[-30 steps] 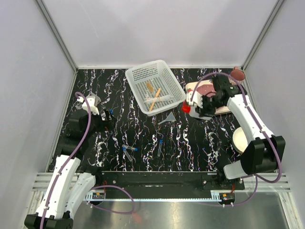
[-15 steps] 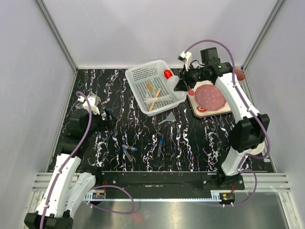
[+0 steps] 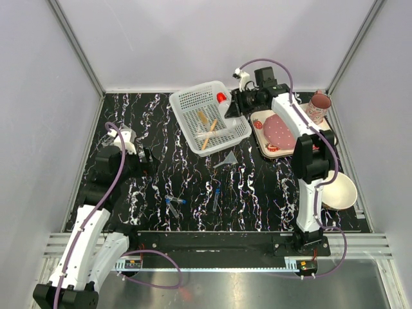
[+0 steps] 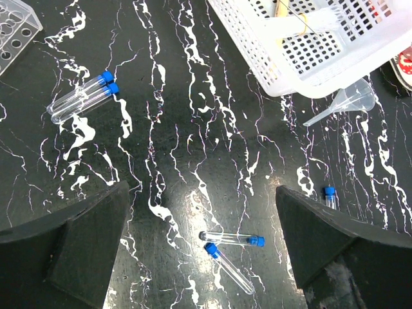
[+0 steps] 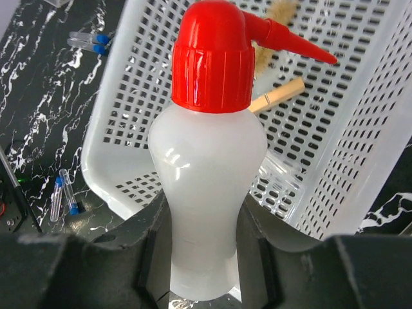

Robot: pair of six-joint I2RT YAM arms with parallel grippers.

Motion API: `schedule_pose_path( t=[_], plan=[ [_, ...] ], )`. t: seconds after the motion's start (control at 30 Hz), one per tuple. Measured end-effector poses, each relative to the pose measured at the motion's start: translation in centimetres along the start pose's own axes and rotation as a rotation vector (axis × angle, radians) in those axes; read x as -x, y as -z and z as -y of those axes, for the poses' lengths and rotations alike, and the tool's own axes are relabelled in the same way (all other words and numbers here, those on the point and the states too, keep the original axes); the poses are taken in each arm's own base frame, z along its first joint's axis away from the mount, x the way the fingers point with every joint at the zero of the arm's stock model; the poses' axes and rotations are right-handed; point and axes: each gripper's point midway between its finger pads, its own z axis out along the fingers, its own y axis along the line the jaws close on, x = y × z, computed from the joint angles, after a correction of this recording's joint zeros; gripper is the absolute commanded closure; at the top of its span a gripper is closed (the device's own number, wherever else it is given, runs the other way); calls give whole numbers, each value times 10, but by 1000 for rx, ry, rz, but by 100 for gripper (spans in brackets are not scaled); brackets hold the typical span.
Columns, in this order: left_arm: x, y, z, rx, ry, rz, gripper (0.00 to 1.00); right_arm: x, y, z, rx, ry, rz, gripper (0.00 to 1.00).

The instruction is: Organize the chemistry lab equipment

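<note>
My right gripper [image 3: 237, 103] [image 5: 203, 257] is shut on the translucent red-capped squeeze bottle [image 3: 225, 103] [image 5: 205, 180], holding it above the right rim of the white basket [image 3: 187, 103] [image 5: 116, 174]. Wooden sticks [image 3: 209, 134] lie inside the basket. The clear funnel [image 3: 226, 159] [image 4: 351, 100] lies on the table just in front of it. My left gripper [image 3: 147, 158] [image 4: 203, 251] hangs open above two blue-capped tubes [image 4: 232, 239] [image 3: 174, 201]. Two more tubes [image 4: 84, 96] lie beside the clear rack [image 4: 14, 29]. One more tube [image 3: 216, 198] lies apart, mid-table.
The strawberry-print tray [image 3: 270, 152] with a pink plate [image 3: 278, 129] sits right of the basket. A pink mug [image 3: 318, 105] stands at its far corner. A cream bowl [image 3: 339, 190] sits near the right edge. Grey walls close in the table.
My right arm has swung the bottle from over the tray to the back left, above the basket's right rim. The mug and bowl now show. The left arm has not moved.
</note>
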Motion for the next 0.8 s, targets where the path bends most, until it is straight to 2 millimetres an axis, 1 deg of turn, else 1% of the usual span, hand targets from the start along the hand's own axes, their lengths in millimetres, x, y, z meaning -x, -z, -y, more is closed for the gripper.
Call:
schedule_pose_path(
  t=[0.03,0.07,0.17,0.23,0.37,0.4,0.47,0.53,0.57,0.67,0.73,0.8],
  plan=[
    [0,0,1,-4,0,0,1,-5,-5,5,-8,-13,-13,54],
    [0,0,2,-9,-1,-2,1,-10,-10,8,-12,-27,-26,42],
    [-1,1,6,-38,-6,-7,1,-21,-20,17,-32,-51,-54,30],
    [-1,1,12,-68,-9,-9,1,-23,-22,18,-40,-57,-60,26],
    [2,4,28,-163,-24,11,1,-21,-20,17,-49,-43,-59,18],
    [2,5,33,-189,-30,15,1,-20,-19,15,-49,-36,-56,16],
    [-1,6,42,-234,-40,7,2,-17,-11,10,-47,-10,-49,15],
    [-3,7,52,-276,-54,-2,2,-16,2,-1,-39,27,-39,14],
    [-6,6,58,-297,-65,-17,2,-18,11,-10,-25,49,-36,14],
    [-22,5,81,-370,-104,-77,3,-25,45,-47,28,139,-9,12],
    [-34,3,91,-393,-123,-124,3,-32,70,-74,64,196,23,10],
    [-45,1,96,-395,-133,-169,3,-42,88,-97,99,227,66,9]
  ],
)
